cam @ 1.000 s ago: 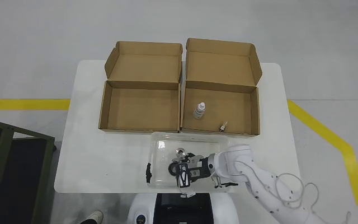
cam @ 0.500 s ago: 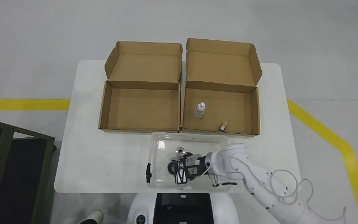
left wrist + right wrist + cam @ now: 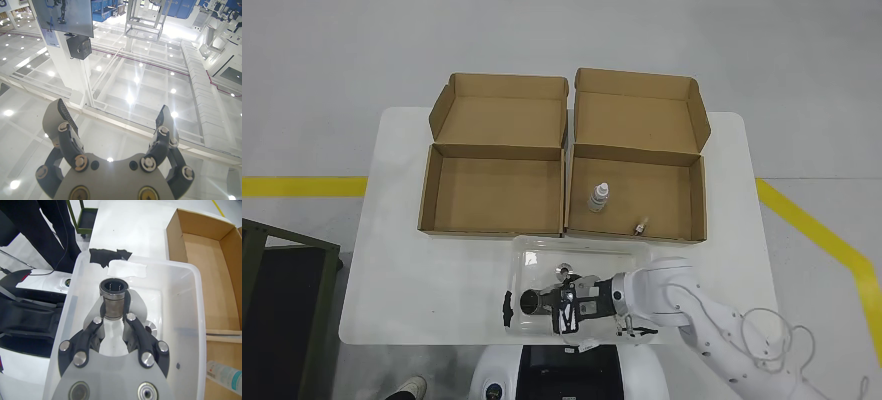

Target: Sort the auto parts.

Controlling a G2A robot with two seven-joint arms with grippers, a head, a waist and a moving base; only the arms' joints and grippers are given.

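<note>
My right claw (image 3: 114,307) is clamped tight on a steel linear bearing (image 3: 113,294), holding it inside the clear plastic bin (image 3: 197,298), near a small flanged metal part (image 3: 150,328). My left claw (image 3: 113,117) is spread wide with nothing in it, facing the ceiling. A small bottle (image 3: 599,196) lies in the right-hand cardboard box (image 3: 682,205).
</note>
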